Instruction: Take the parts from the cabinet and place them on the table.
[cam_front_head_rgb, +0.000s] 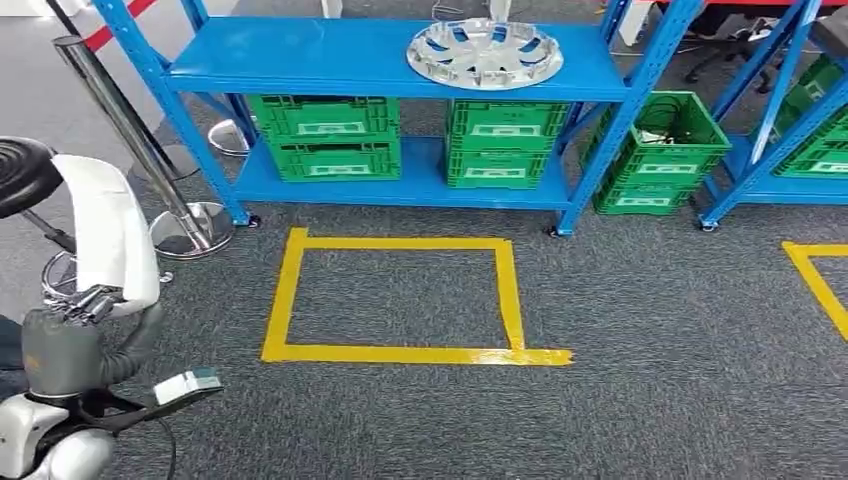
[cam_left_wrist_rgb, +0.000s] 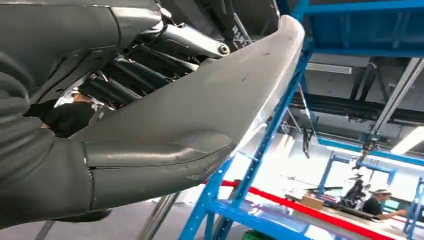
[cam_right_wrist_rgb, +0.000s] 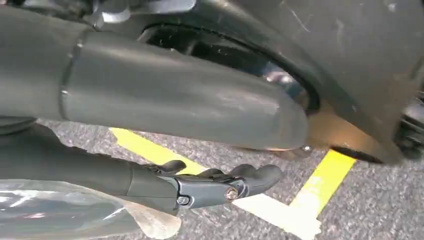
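A silver hubcap (cam_front_head_rgb: 485, 52) lies flat on the top board of the blue shelf rack (cam_front_head_rgb: 300, 55), straight ahead and well out of reach. My left hand (cam_front_head_rgb: 70, 350) hangs low at my left side, far from the rack. In the left wrist view the left hand (cam_left_wrist_rgb: 150, 160) shows its grey thumb and dark fingers (cam_left_wrist_rgb: 145, 75) lying stretched, with a white curved panel between them. My right hand (cam_right_wrist_rgb: 150, 100) hangs over the carpet, its dark fingers (cam_right_wrist_rgb: 225, 185) extended and holding nothing.
Green crates (cam_front_head_rgb: 325, 135) (cam_front_head_rgb: 505, 140) fill the rack's lower shelf, and another (cam_front_head_rgb: 660, 150) stands beside it. A yellow taped square (cam_front_head_rgb: 400, 352) marks the carpet before the rack. A chrome barrier post (cam_front_head_rgb: 130, 130) stands at the left. A person (cam_left_wrist_rgb: 375, 205) sits far off.
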